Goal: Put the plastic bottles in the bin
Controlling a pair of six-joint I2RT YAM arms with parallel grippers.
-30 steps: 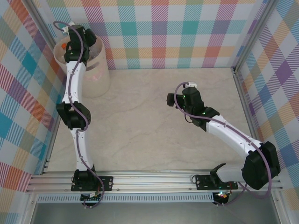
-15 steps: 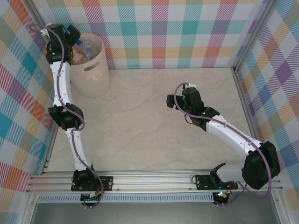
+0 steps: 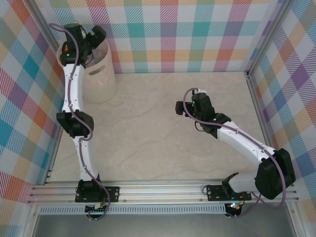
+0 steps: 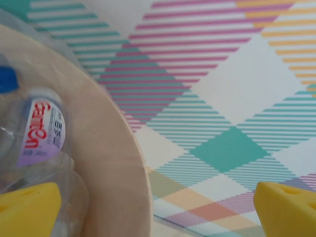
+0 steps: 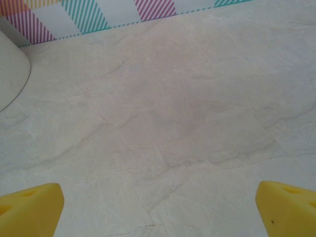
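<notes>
The right pincer (image 5: 158, 210) hangs over the marble table (image 5: 187, 113), released, its yellow fingertips (image 5: 29, 207) spread wide with nothing between them. Farther off, in the far left corner, the cream-white bin (image 3: 101, 79) stands on the table beside the plaid wall (image 4: 222, 74). The left pincer (image 4: 158, 212) hovers above its rim, fingers apart and empty. Inside the bin lies a clear plastic bottle (image 4: 42, 133) with a lilac label and red lettering, a blue cap (image 4: 6, 79) beside it.
</notes>
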